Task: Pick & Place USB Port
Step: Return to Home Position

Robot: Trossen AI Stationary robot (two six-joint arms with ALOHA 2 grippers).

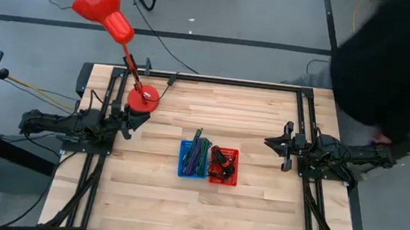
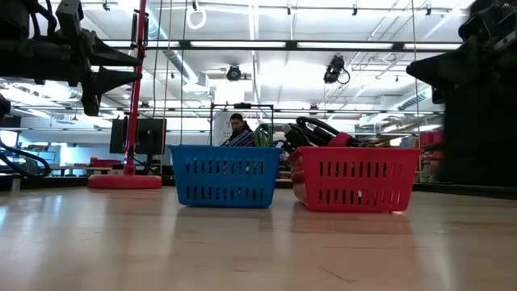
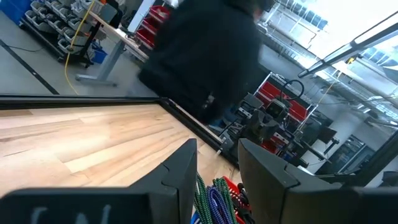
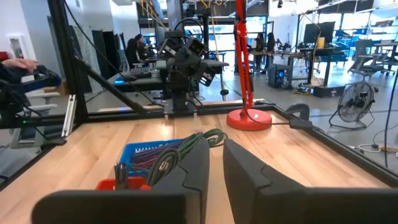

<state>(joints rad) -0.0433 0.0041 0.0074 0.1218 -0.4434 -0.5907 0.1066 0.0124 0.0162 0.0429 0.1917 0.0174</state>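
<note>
A blue basket [image 1: 194,159] full of coloured cables and a red basket [image 1: 223,165] of dark cables stand side by side on the wooden table's middle, bottoms flat on the wood [image 2: 224,175] [image 2: 354,178]. I cannot make out a USB port among the cables. My left gripper [image 1: 135,118] hovers level at the table's left, pointing toward the baskets, open and empty [image 3: 217,149]. My right gripper [image 1: 269,142] hovers level at the table's right, facing the baskets, with a narrow empty gap between its fingers [image 4: 216,146].
A red desk lamp stands with its round base [image 1: 143,98] at the far left, close to my left gripper. A person in dark clothing [image 1: 399,58] leans in at the far right corner. Black frame rails [image 1: 231,82] border the table. Bare wood lies around the baskets.
</note>
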